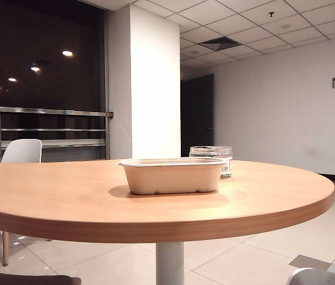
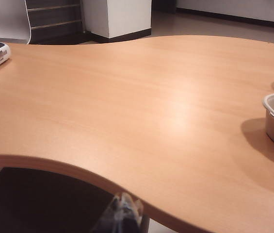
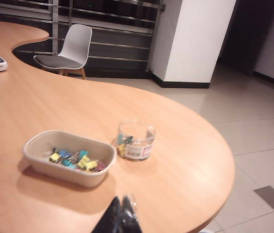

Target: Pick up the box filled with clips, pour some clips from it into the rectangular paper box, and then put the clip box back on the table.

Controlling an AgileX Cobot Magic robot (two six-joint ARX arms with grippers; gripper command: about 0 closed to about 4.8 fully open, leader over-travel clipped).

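The right pincer (image 3: 122, 213) is pressed together and empty, hanging back over the near edge of the tabletop (image 3: 175, 126), well apart from the jar (image 3: 136, 140) and the tray (image 3: 69, 158). The left pincer (image 2: 123, 216) is likewise pressed together with nothing in it, just off the tabletop's rim on its own side, with only a corner of the tray showing far across the wood.

The jar stands upright and lidless on the tabletop just beside the tray, apart from it by a thin gap. A heap of clips (image 3: 76, 160) already lies in the tray, and a few remain in the jar, so the work looks done or very nearly so.

What could still go wrong is mostly a matter of disturbance. The jar sits toward the tabletop's far curved edge on the right side; any sweep of the right arm across that area could knock it, and being open and light it would probably tip and scatter the leftover clips. The tray is light pulp and would slide or flip if clipped on its rim. If a second pour were wanted, the pressed-together fingers would have to spread before descending, or they would ram the jar's rim. In the outside view the tray hides most of the jar, so its exact footing there is unclear.
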